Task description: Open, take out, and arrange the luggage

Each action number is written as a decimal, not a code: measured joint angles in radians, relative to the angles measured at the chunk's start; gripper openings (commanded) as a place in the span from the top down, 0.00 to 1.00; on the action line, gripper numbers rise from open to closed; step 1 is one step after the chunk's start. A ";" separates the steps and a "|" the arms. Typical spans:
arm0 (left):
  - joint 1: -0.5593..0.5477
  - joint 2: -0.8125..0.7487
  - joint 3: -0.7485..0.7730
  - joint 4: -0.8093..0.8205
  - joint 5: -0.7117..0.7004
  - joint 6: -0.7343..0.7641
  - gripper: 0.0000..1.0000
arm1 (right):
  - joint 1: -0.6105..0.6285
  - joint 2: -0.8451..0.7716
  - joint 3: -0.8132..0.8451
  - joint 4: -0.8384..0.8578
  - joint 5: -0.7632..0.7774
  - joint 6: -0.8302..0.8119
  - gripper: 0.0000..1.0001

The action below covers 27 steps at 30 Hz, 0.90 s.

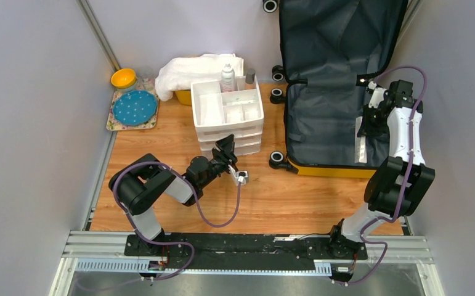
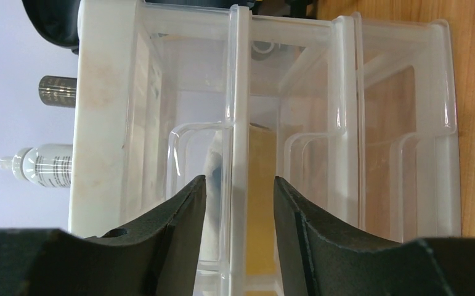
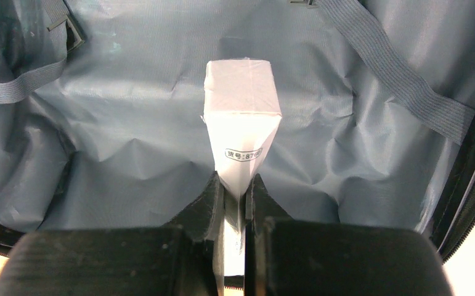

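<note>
The luggage (image 1: 327,117) lies open at the right, its dark grey lining (image 3: 130,123) exposed and its yellow shell at the near edge. The lid stands up behind it. My right gripper (image 1: 366,128) hangs over the lower half and is shut (image 3: 235,185) on a narrow white packet (image 3: 242,111) that carries a small label; the packet (image 1: 360,150) points down at the lining. My left gripper (image 1: 227,147) is at the front of the white drawer organiser (image 1: 228,111). It stands open (image 2: 239,185), its fingers either side of a clear drawer's ridge (image 2: 239,92), not touching it.
A white towel (image 1: 198,69) drapes over a yellow tub (image 1: 184,97) behind the organiser. A white bottle (image 1: 227,77) and a dark-capped bottle (image 1: 249,77) stand at its back. A yellow bowl (image 1: 124,78) and blue plate (image 1: 134,107) sit on a mat at far left.
</note>
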 measured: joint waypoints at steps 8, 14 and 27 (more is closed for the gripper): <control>-0.005 0.000 -0.048 0.007 0.053 0.037 0.60 | 0.000 0.000 0.000 0.000 -0.002 0.001 1.00; -0.025 -0.013 -0.073 0.006 0.070 0.065 0.46 | 0.000 0.000 -0.012 0.000 -0.009 0.001 1.00; -0.023 0.046 0.010 0.010 0.044 0.100 0.33 | 0.000 0.000 -0.014 -0.005 -0.016 0.001 1.00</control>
